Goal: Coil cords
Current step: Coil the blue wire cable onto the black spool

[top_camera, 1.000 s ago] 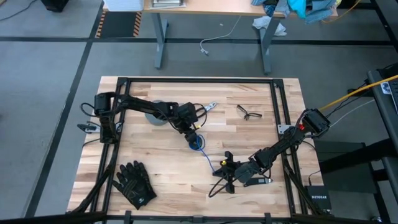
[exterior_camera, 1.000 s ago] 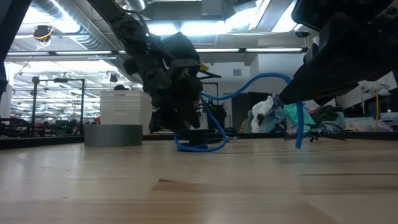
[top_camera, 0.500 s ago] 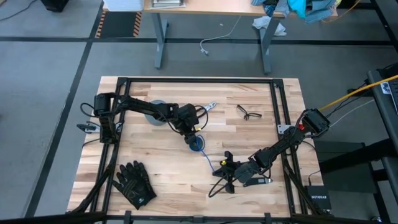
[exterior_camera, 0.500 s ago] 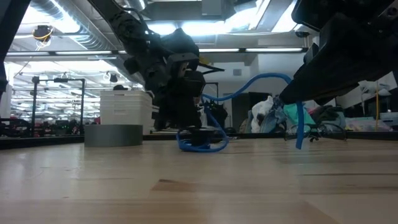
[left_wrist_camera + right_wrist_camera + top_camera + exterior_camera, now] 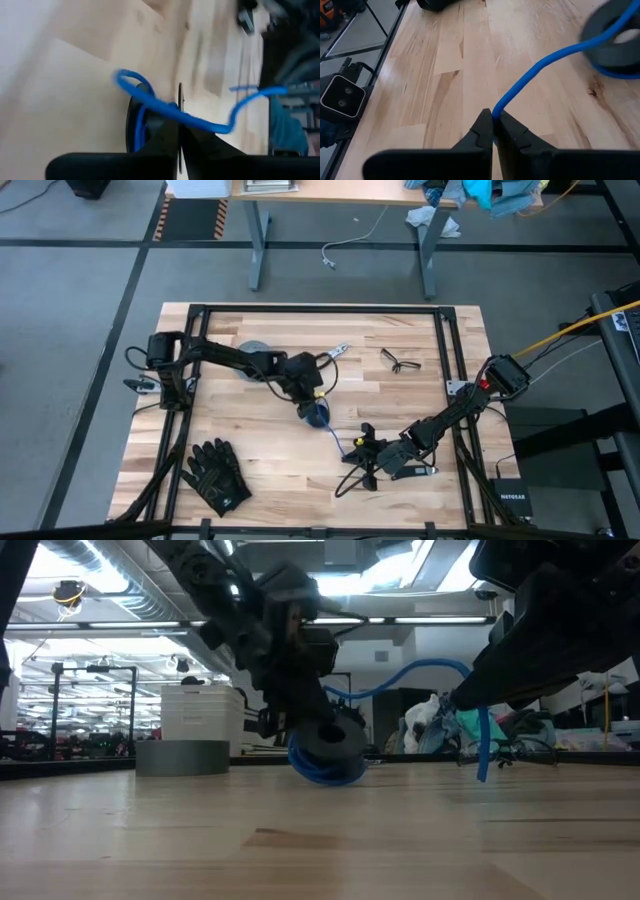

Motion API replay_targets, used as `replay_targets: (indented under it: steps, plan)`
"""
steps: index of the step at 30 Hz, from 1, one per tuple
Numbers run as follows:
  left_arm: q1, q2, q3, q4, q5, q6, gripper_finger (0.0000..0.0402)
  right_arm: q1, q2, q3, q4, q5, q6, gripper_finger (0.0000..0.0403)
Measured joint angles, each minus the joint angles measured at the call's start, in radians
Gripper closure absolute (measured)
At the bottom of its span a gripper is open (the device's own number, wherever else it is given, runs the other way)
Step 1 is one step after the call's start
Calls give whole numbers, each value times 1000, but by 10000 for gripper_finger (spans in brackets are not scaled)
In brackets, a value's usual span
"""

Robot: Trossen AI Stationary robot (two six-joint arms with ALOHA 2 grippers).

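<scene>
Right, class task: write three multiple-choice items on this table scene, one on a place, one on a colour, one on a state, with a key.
1. Where are the gloves?
A. near the left arm's base side, at the table's front
B. beside the glasses
C. under the right gripper

2. What colour is the cord?
A. red
B. blue
C. yellow

3. How is the right gripper?
A. wide open
B. shut on the cord
C. shut on the gloves

Key: A, the high view shows them there; B, every view shows blue; C is wrong, B, its fingers pinch the cord.
</scene>
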State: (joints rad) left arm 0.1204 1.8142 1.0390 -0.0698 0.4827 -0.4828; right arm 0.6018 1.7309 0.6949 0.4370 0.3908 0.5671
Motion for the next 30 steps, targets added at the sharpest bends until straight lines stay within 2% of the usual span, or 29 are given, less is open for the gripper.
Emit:
replay_targets:
  steps: [3,7,17,24,30]
  plan:
    - [-46,-25,-1,-21,-28,12,401,0,0,0,2,-2,0,396]
    - [-118,-77,-1,-71,-150,16,401,1,-9,0,-1,-12,0,396]
    - [-324,-282,-1,-356,-663,-15,401,2,-114,0,-74,-55,-11,396]
    - [-471,-388,-1,-477,-867,-67,402,30,-210,0,-154,-65,-35,396]
    - [-602,-404,-1,-534,-983,-135,401,78,-342,0,-239,-60,-61,396]
